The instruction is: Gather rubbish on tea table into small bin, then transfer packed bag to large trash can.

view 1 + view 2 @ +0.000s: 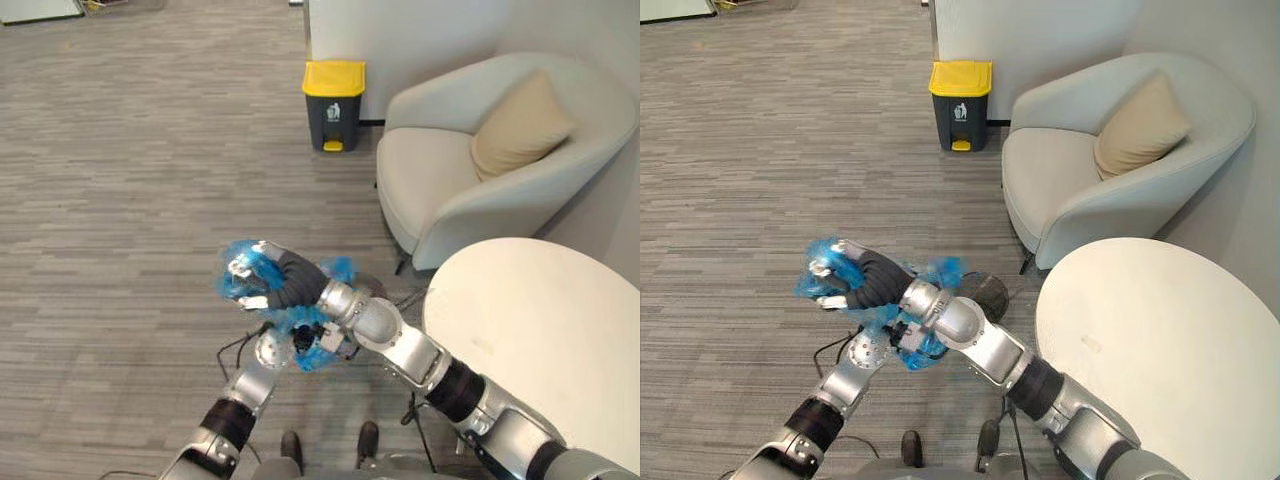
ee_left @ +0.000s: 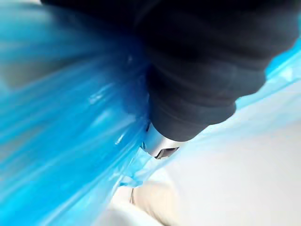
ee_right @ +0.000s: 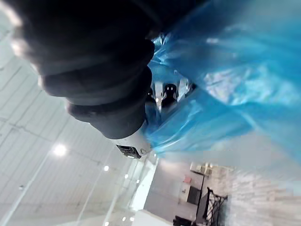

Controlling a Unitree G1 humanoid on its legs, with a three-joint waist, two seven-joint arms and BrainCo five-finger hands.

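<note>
r hand [image 1: 285,280] fingers opening on blue bag [image 3: 225,70], held over floor [image 1: 120,150]; l hand [image 2: 197,80] buried in bag folds, grip can't tell.

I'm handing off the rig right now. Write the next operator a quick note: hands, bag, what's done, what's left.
Right hand: opening on the blue bag, held above the floor beside the table.
Left hand: just below, in the bag's bunched plastic; grip hidden.
Done: bag is up and in hand.
Left: carry it to the yellow-lidded can by the armchair; lid is closed.
</note>
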